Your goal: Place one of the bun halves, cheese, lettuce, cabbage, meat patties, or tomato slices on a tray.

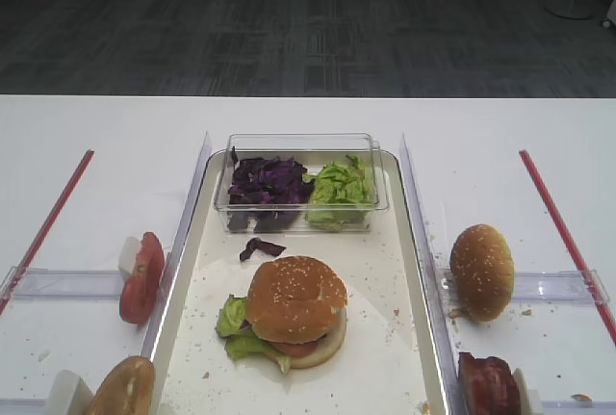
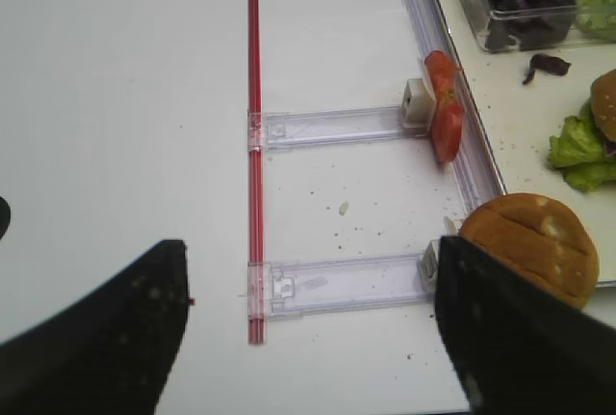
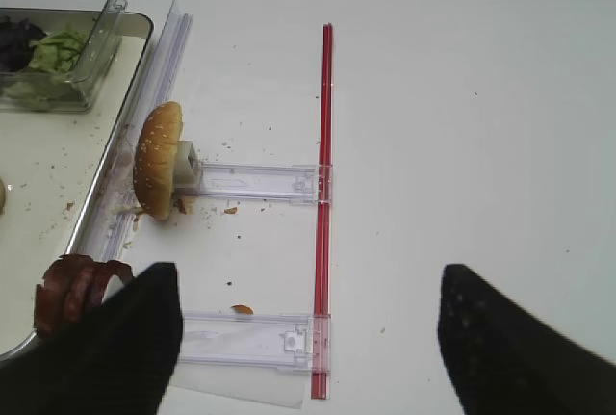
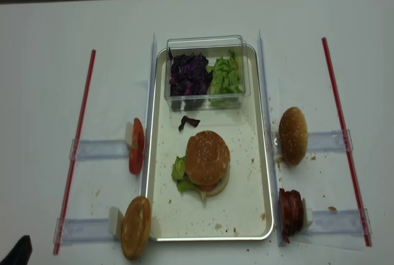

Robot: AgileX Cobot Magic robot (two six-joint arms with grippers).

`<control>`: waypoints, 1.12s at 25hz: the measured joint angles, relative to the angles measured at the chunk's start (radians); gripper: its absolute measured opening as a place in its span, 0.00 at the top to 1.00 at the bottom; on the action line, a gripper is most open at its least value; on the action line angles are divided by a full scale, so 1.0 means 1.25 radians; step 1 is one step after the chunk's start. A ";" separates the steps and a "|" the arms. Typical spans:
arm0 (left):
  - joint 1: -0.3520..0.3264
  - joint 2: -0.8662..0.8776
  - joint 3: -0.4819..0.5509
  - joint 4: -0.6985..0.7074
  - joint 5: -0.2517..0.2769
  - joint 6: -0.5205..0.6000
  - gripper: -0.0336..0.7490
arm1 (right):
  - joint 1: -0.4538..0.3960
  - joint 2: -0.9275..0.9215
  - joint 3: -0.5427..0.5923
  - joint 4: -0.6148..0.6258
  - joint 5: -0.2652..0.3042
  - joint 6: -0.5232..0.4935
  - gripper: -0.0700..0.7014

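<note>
Right of the tray (image 1: pixel 416 242), a sesame bun top (image 3: pixel 158 160) stands on edge, forward and left of the right gripper (image 3: pixel 306 338), whose jaws gape wide, holding nothing. That arm seems nearer. Its seeded dome faces the tray, its long axis running fore-aft.

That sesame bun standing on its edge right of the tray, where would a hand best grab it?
The sesame bun stands on edge against a small white block, so its rim points up. Coming from above and pinching its domed face and flat face looks best. The open right hand is nearest.
</note>
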 joint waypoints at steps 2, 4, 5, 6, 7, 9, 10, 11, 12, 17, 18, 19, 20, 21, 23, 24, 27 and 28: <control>0.000 0.000 0.000 0.000 0.000 0.000 0.33 | 0.000 -0.001 0.000 0.000 0.002 0.000 0.17; 0.000 0.000 0.000 0.000 0.000 0.000 0.33 | 0.000 -0.001 0.000 0.000 0.002 0.000 0.17; 0.000 0.000 0.000 -0.001 0.000 0.000 0.33 | 0.000 -0.001 0.000 0.000 0.002 0.000 0.17; 0.000 0.000 0.000 -0.001 0.000 0.000 0.33 | 0.000 -0.001 0.000 0.000 0.002 0.000 0.17; 0.000 0.000 0.000 -0.001 0.000 0.000 0.33 | 0.000 -0.001 0.000 0.000 0.002 0.000 0.17; 0.000 0.000 0.000 -0.001 0.000 0.000 0.33 | 0.000 -0.001 0.000 0.001 0.002 0.002 0.17; 0.000 0.000 0.000 -0.002 0.000 0.000 0.33 | 0.000 -0.001 0.000 -0.001 0.002 0.008 0.17; 0.000 0.000 0.000 -0.002 0.000 0.000 0.33 | 0.000 -0.001 0.000 -0.002 0.002 0.015 0.17; 0.000 0.000 0.000 -0.002 0.000 0.000 0.33 | 0.000 -0.002 0.000 -0.006 0.002 0.023 0.17; 0.000 0.000 0.000 -0.002 0.000 0.000 0.33 | 0.000 -0.002 0.000 -0.013 0.002 0.039 0.17; 0.000 0.000 0.000 -0.002 0.000 0.000 0.33 | 0.000 -0.002 0.000 -0.013 0.002 0.039 0.17; 0.000 0.000 0.000 -0.002 0.000 0.000 0.33 | 0.000 -0.002 0.000 -0.013 0.002 0.039 0.17; 0.000 0.000 0.000 -0.002 0.000 0.000 0.33 | 0.000 -0.002 0.000 -0.013 0.002 0.040 0.17; 0.000 0.000 0.000 -0.002 0.000 0.000 0.33 | 0.000 -0.002 0.000 -0.015 0.002 0.040 0.17; 0.000 0.000 0.000 -0.002 0.000 0.000 0.33 | 0.000 -0.002 0.000 -0.015 0.002 0.040 0.17; 0.000 0.000 0.000 -0.002 0.000 0.000 0.33 | 0.000 -0.002 0.000 -0.015 0.002 0.040 0.17; 0.000 0.000 0.000 -0.002 0.000 0.000 0.33 | 0.000 -0.002 0.000 -0.015 0.002 0.040 0.17; 0.000 0.000 0.000 -0.002 0.000 0.000 0.33 | 0.000 -0.002 0.000 -0.015 0.002 0.040 0.17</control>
